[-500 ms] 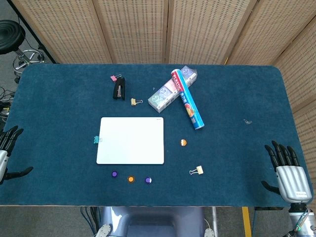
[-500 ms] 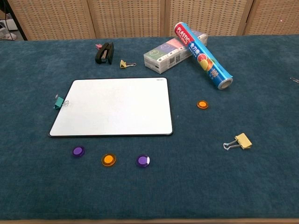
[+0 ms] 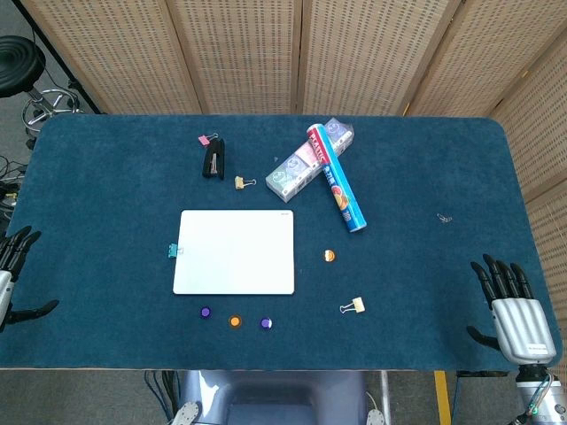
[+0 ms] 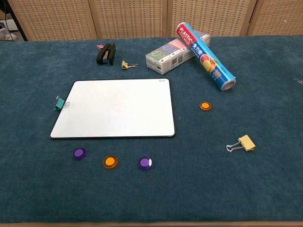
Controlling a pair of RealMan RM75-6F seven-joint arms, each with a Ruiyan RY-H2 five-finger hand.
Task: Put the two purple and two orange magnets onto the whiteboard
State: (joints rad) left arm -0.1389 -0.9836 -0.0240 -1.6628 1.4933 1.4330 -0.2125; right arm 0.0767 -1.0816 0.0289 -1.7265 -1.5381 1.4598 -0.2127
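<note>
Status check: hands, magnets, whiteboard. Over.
Left hand and right hand open at table edges. All four magnets off the whiteboard: three in front, one orange to its right. Nothing blocking.

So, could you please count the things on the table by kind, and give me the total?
Purple magnets: 2
Orange magnets: 2
Whiteboard: 1
Binder clips: 4
Stapler: 1
Plastic wrap roll: 1
Tissue pack: 1
Small paper clip: 1
Total: 13
</note>
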